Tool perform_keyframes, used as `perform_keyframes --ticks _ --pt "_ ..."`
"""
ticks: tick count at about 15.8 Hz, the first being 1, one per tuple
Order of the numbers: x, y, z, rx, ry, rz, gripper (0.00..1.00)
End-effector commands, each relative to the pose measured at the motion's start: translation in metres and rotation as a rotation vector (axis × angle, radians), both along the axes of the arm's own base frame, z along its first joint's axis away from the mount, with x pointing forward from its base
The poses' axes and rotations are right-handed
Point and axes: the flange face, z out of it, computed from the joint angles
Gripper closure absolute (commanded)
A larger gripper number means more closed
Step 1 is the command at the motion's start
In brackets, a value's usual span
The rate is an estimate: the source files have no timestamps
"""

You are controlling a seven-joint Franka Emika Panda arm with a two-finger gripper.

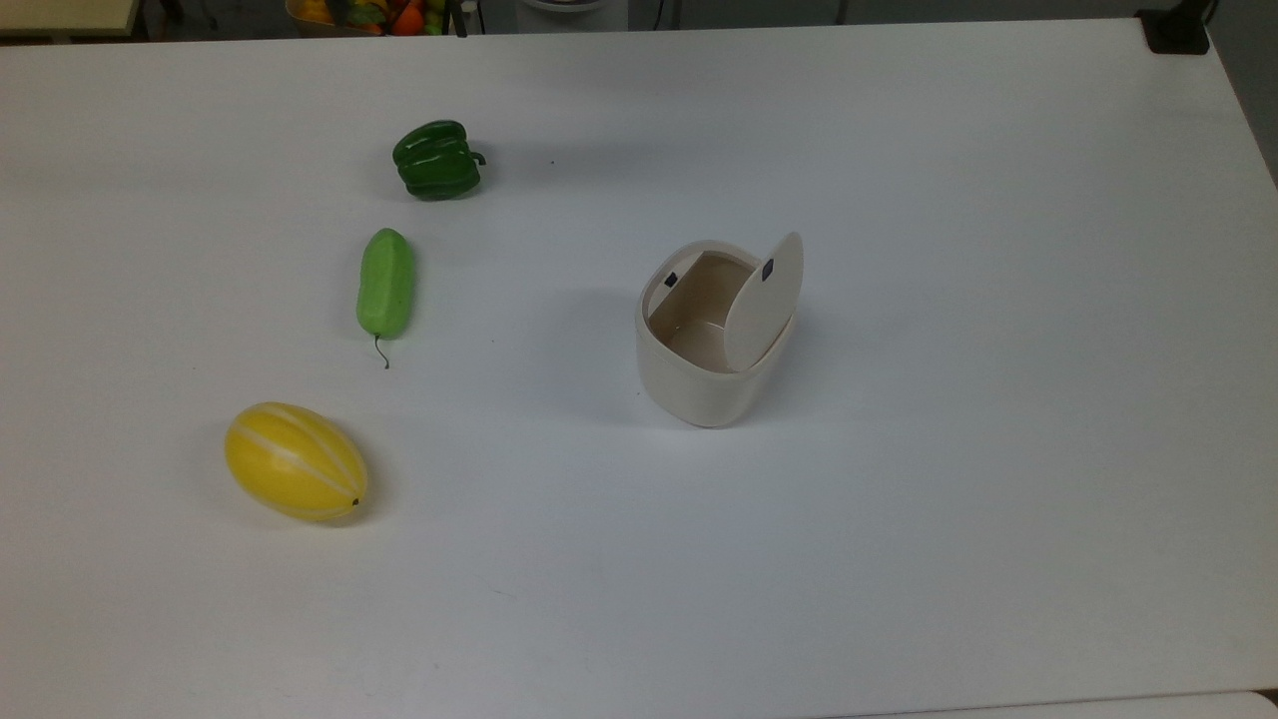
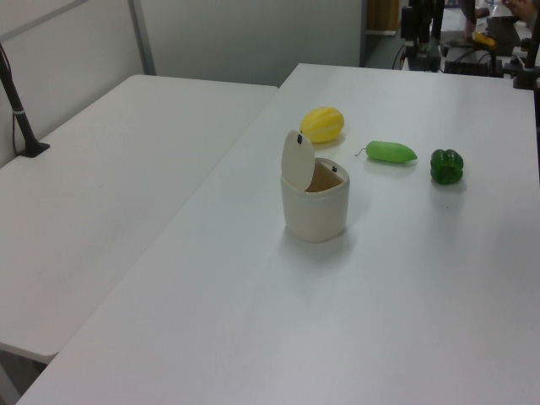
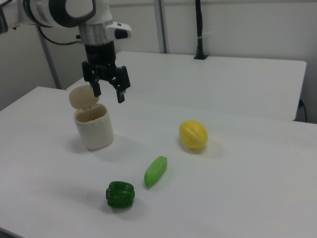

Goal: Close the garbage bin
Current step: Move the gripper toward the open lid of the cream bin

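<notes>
The garbage bin (image 1: 711, 384) is a small cream tub standing upright near the middle of the white table (image 1: 899, 519). Its flat lid (image 1: 764, 300) is tipped up on edge with a small dark square mark on it, so the tan inside shows. The bin (image 2: 315, 211) and its raised lid (image 2: 297, 159) also appear in the left view. In the right view my gripper (image 3: 108, 93) hangs open in the air with nothing between its fingers, high above the table and well off to the side of the bin.
A green bell pepper (image 1: 437, 160), a light green cucumber (image 1: 385, 284) and a yellow melon (image 1: 296, 461) lie in a row on the top view's left. A second white table (image 2: 101, 169) adjoins, with a black post (image 2: 18, 105) on it.
</notes>
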Motion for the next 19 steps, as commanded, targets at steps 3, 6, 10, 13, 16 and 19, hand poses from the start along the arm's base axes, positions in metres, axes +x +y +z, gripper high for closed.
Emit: perform_keyframes --ticks 3,6,10,13,16,19 --pt "-0.01 0.007 -0.004 0.026 0.038 0.022 0.0" --pt "-0.014 0.008 -0.005 0.028 0.056 0.028 0.0" --pt "-0.005 0.011 -0.009 0.037 0.012 0.04 0.0" --pt "0.006 0.017 -0.011 0.063 -0.054 0.029 0.0" --pt "0.008 0.019 -0.014 0.064 -0.051 0.042 0.0" --pt "0.012 0.031 -0.022 0.058 -0.037 0.07 0.08"
